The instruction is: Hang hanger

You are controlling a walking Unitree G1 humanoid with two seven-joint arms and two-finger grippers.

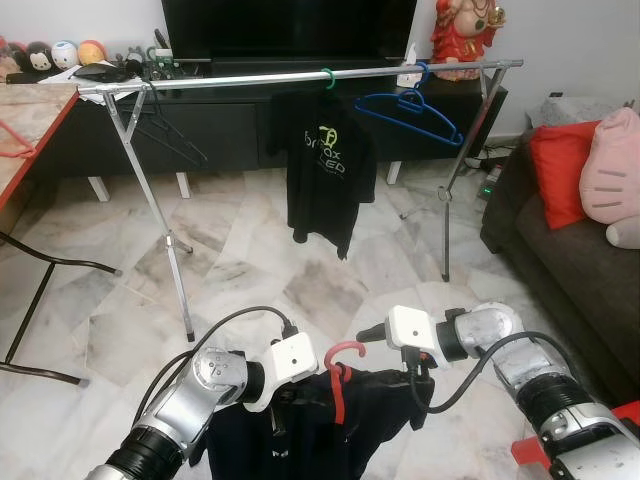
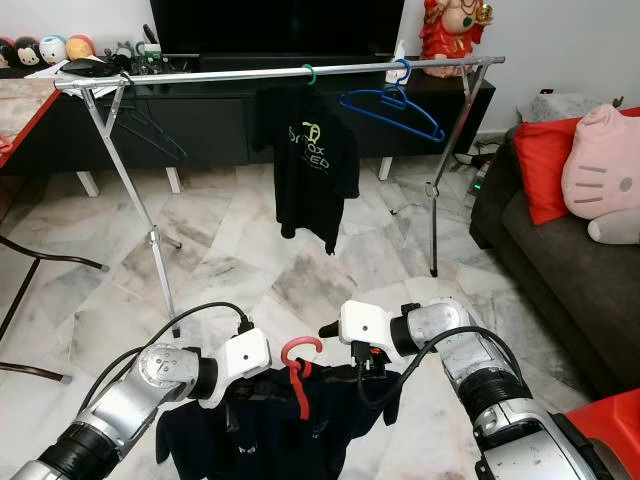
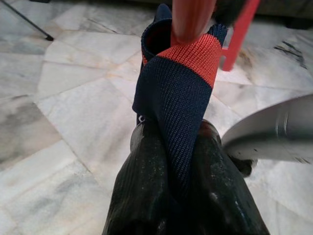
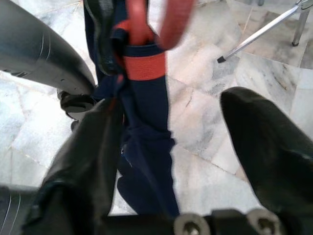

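The red hanger with its navy shirt is pinched by the closed left gripper, the right gripper gapes empty beside it, and the rail is not yet reached.

The red hanger shows only its hook; its shoulders are hidden inside the dark shirt, and the shirt's lower part is cut by the picture's edge. The left gripper has its fingertips covered by the shirt's collar. In the right wrist view the hook is blurred. The right gripper has one finger cut off at the edge. The small items on the TV bench are too small to tell.
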